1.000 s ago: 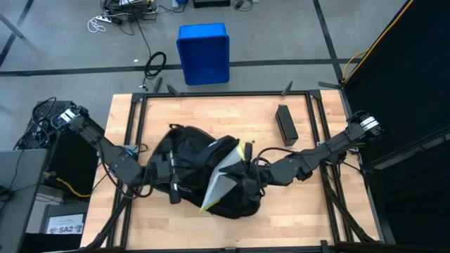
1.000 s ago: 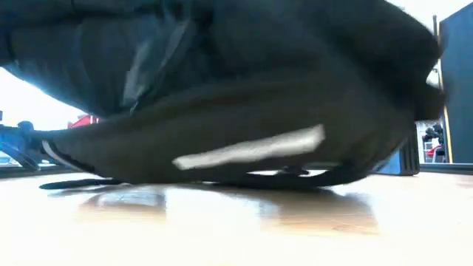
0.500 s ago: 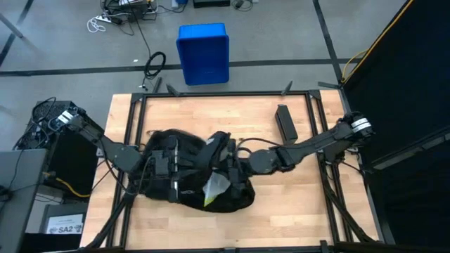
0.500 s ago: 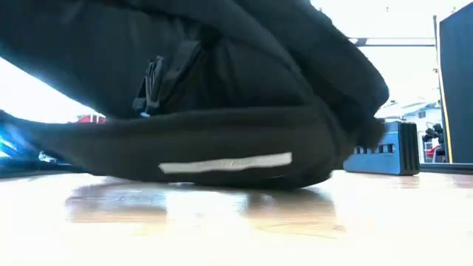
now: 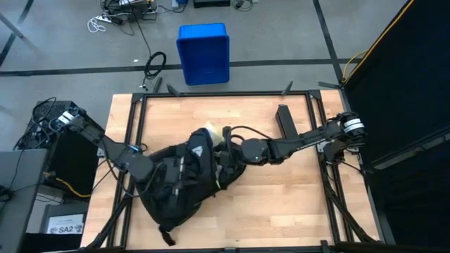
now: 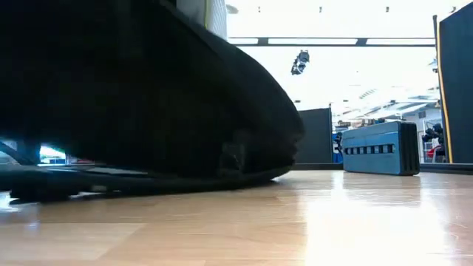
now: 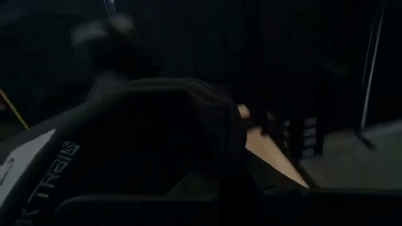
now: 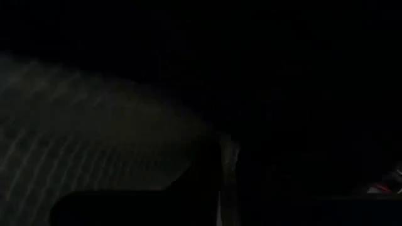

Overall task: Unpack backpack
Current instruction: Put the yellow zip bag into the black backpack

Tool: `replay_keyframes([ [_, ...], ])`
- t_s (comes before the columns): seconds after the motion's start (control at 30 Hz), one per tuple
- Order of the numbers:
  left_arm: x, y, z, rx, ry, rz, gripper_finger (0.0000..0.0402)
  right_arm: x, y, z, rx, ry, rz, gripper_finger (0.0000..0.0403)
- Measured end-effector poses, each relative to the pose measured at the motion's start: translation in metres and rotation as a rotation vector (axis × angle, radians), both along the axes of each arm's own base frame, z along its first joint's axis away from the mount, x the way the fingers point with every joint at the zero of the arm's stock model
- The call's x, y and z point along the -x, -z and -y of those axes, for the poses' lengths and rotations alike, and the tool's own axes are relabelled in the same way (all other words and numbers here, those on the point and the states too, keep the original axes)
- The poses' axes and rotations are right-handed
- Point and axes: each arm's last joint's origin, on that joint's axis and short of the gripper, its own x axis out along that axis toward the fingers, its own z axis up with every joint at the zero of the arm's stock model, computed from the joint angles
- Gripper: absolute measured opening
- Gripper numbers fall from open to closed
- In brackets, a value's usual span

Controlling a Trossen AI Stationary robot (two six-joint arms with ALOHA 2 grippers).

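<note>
The black backpack point(image 5: 181, 184) lies slanting across the table's middle. Its far end with the pale triangular logo point(image 5: 199, 149) is raised, and its near end point(image 5: 165, 232) rests by the table's near edge. In the low view the backpack point(image 6: 133, 96) fills the left, its underside on the wood. A pale thing point(image 5: 211, 133) shows at its far end. My left gripper point(image 5: 167, 172) is shut at the backpack's left side. My right gripper point(image 5: 226, 153) is shut at its far right side. Black fabric hides both pairs of fingertips. My left gripper comes at the backpack's left side point(image 5: 160, 169) about level from the table's left. Fabric point(image 7: 144, 144) fills its wrist view and hides which part it has. My right gripper comes level from the table's right at the raised far end point(image 5: 219, 156). Dark fabric covers the place of contact.
A dark oblong box point(image 5: 285, 123) lies on the table at the far right. It also stands in the low view as a slotted box point(image 6: 380, 148). A blue bin point(image 5: 204, 53) stands on the floor beyond the far edge. Bare wood point(image 5: 281, 204) lies right of the backpack.
My right gripper has gone toward the table's left and far edges, taking the backpack's end along. The backpack has turned about. The pale thing in it no longer faces up, the logo side does, and its other end has swung toward the near edge.
</note>
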Motion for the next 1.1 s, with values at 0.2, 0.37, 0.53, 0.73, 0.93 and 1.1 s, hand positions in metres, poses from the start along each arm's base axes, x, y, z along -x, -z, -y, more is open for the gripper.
replay_keyframes([
  [0.2,-0.001,0.020,0.000,0.017,-0.055,-0.102,0.0000,0.009,0.006,-0.022,0.027,-0.063,-0.106,0.0074],
  [0.37,-0.001,0.033,0.000,0.024,-0.063,-0.143,0.0000,0.016,0.010,-0.040,0.035,-0.077,-0.151,0.0175],
  [0.53,0.000,0.044,-0.001,0.043,-0.080,-0.171,0.0000,0.027,0.010,-0.050,0.124,0.025,-0.197,0.0258],
  [0.73,0.000,0.058,-0.002,0.051,-0.093,-0.205,0.0000,0.053,-0.018,-0.060,0.163,0.131,-0.148,0.0292],
  [0.93,0.002,0.076,-0.003,0.064,-0.100,-0.227,0.0000,0.079,-0.045,-0.066,0.069,0.103,-0.084,0.0279],
  [1.1,0.003,0.085,-0.003,0.081,-0.095,-0.217,0.0000,0.087,-0.045,-0.063,0.040,0.139,-0.129,0.0266],
])
